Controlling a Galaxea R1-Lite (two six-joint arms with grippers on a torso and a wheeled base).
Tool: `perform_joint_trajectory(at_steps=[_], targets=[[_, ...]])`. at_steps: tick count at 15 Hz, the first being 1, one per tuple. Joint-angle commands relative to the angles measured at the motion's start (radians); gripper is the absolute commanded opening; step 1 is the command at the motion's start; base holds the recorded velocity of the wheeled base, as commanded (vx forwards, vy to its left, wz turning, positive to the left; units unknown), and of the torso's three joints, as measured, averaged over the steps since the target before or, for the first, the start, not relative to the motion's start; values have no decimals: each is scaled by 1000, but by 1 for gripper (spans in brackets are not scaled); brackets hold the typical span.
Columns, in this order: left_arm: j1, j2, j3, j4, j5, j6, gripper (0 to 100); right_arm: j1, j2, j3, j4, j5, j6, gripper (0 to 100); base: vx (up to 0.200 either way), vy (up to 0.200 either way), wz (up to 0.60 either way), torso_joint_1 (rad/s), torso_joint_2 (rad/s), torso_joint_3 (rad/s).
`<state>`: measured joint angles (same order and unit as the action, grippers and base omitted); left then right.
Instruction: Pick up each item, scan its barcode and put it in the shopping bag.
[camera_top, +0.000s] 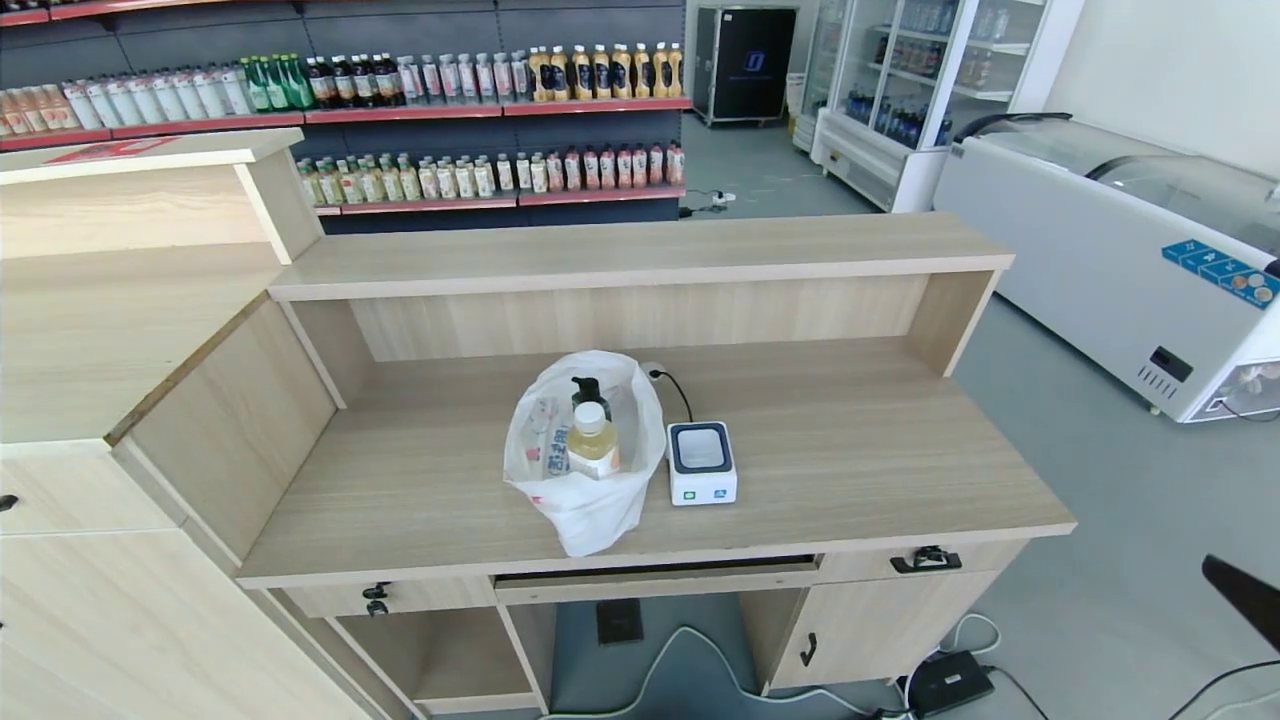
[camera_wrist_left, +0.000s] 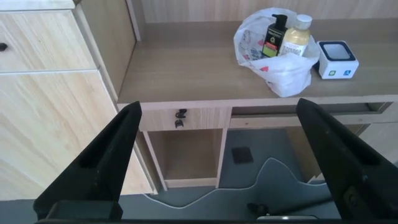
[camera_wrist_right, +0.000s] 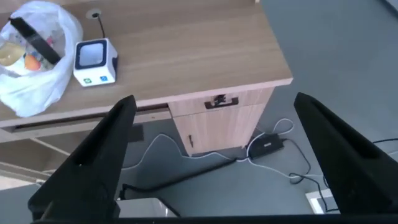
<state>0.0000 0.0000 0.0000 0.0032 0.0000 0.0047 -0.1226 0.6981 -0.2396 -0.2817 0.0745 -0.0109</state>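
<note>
I note left gripper (camera_wrist_left: 219, 109), right gripper (camera_wrist_right: 216, 99): jaws wide apart, nothing between.
Thin white plastic shopping bag (camera_top: 585, 490) well beyond both jaws on light wooden counter (camera_top: 850, 440). It holds clear yellow-liquid bottle (camera_top: 592, 442) and dark pump bottle (camera_top: 588, 392).
White square barcode scanner (camera_top: 701, 462) just beside bag.
Judgement: bag film soft, slippery, tearable; bottles rigid, fairly heavy. Grip mid-body, not cap.

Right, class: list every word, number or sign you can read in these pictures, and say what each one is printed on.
No text here can be read.
Scanner: two small marks on its front, too small to read.
Black pump bottle in the shopping bag: label blurred.
Yellow bottle in the bag: label unreadable.
Freezer: blue sticker, print too small.
Shelf bottles: labels too small.
</note>
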Motion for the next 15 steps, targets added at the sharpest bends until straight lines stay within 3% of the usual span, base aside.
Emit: perform_joint_trajectory(at_steps=[1, 3, 7, 15], targets=[[0, 0, 0, 0, 0, 0, 100, 54, -275, 192, -2, -1, 11, 100, 0, 0, 0, 0, 0, 0], [0, 0, 0, 0, 0, 0, 100, 54, -390, 240, 3, -2, 11, 100, 0, 0, 0, 0, 0, 0], [0, 0, 0, 0, 0, 0, 100, 57, -612, 240, 194, -2, 19, 100, 0, 0, 0, 0, 0, 0], [0, 0, 0, 0, 0, 0, 100, 118, -698, 240, 219, -2, 17, 100, 0, 0, 0, 0, 0, 0]])
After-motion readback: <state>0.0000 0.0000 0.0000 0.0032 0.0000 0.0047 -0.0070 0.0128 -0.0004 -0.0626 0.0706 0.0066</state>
